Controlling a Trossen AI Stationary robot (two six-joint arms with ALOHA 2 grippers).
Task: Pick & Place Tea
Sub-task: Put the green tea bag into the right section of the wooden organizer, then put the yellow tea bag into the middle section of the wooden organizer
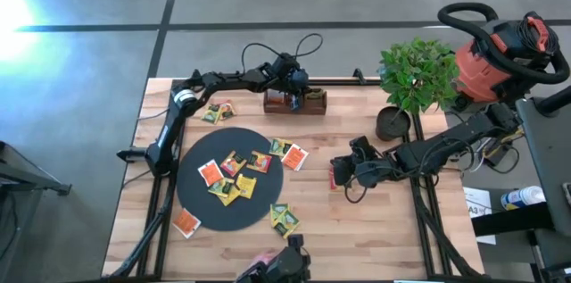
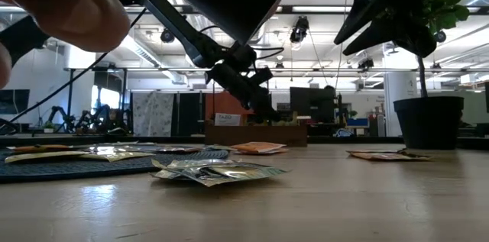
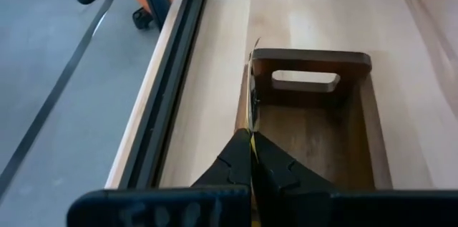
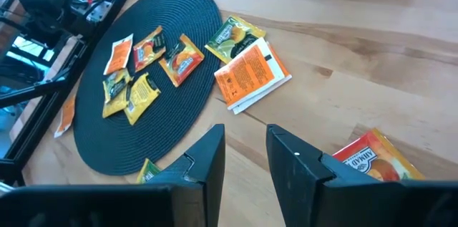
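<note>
Several small tea packets lie flat on the black disc [image 1: 227,178] and on the wood around it: two at the far left [image 1: 217,112], green ones near the front [image 1: 284,219], and an orange-red one [image 4: 250,76] beside a green one [image 4: 232,34]. My left gripper [image 3: 251,135] is over the brown wooden tray [image 1: 308,103], shut on one packet. My right gripper [image 4: 245,132] is open above bare wood right of the disc. A red packet [image 4: 365,159] lies on the table beside one of its fingers. My left gripper pinches a tea packet between its two fingers. The packet shows edge-on as a thin yellow line [image 3: 250,109] reaching forward past the fingertips. The fingers slant down from above over the tray's compartment [image 3: 308,137], next to its side wall. Whether the packet touches the tray cannot be told.
A potted plant [image 1: 412,82] stands at the table's far right, behind the right arm. A person's hand [image 2: 61,5] shows close to the low camera at the near edge. Open wood lies between the disc and the right arm.
</note>
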